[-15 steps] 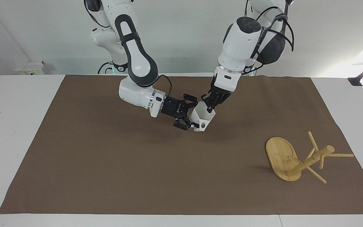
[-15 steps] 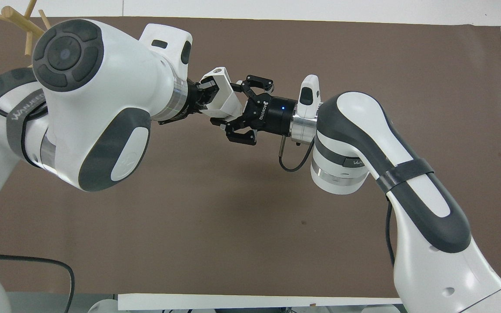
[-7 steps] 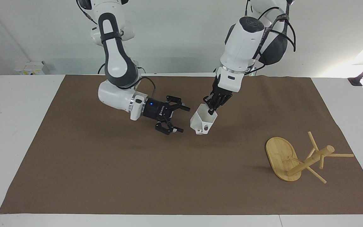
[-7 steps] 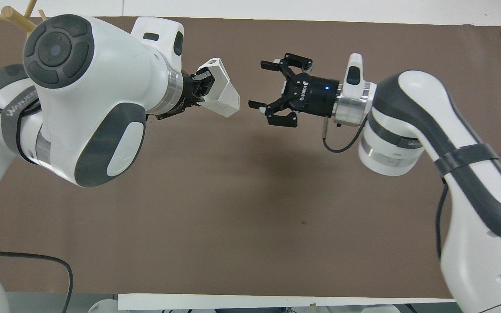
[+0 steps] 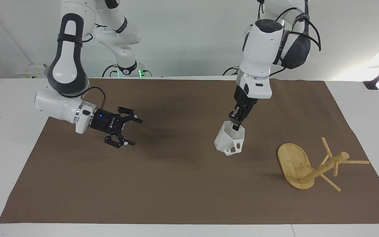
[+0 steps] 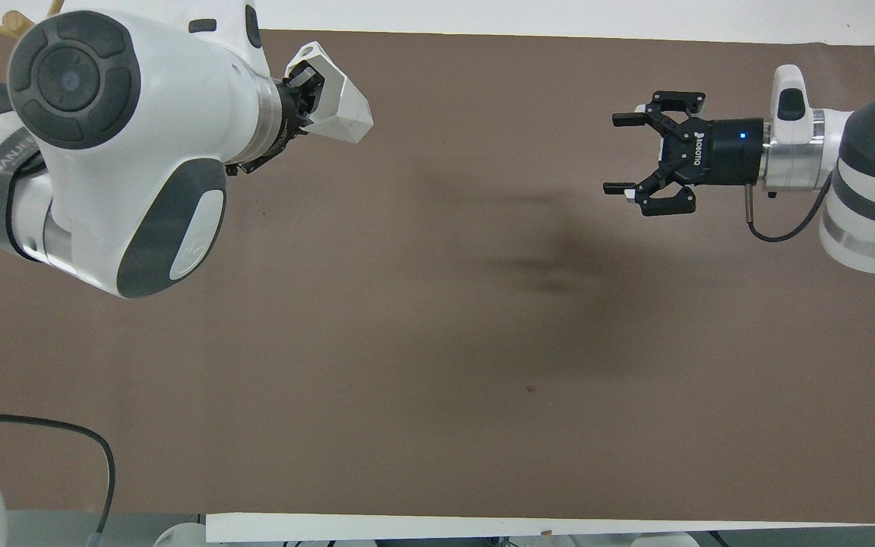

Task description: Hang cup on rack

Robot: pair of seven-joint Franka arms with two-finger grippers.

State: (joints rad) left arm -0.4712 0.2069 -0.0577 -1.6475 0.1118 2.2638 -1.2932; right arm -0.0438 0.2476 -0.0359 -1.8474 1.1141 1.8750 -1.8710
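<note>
Since the earlier frames, the right gripper [image 5: 123, 133] had let go of the small matte white faceted cup [image 5: 229, 142] and drawn back toward the right arm's end of the counter [image 5: 18, 138], where it hung over the brown mat [image 5: 163, 184] with its fingers [image 5: 136, 120] spread and empty. The left gripper [image 5: 237, 121] had carried the cup away from the handover point and toward the light bamboo mug rack [image 5: 311, 166]. Its fingers were clenched on the cup's rim, with the cup body hanging below them, tilted, in the air above the mat. The handover therefore appeared complete, and the left arm alone carried the task.

The rack stood upright near the left arm's end of the counter. Its oval base [image 5: 293, 161] lay flat on the mat, the round post [image 5: 324, 168] rose from it, and several thin pegs [image 5: 355, 162] pointed outward. The cup was near the rack but clear of it, with mat showing between them. Judged from this pose, the rack was ready for hanging.

In the overhead view, the left arm's large joint housing covered nearly all of the rack; only peg tips [image 6: 4, 23] showed at the top corner. The cup's handle holes showed in the facing view, and one showed in the overhead view too. The left fingers pinched the cup's wall at the rim.
</note>
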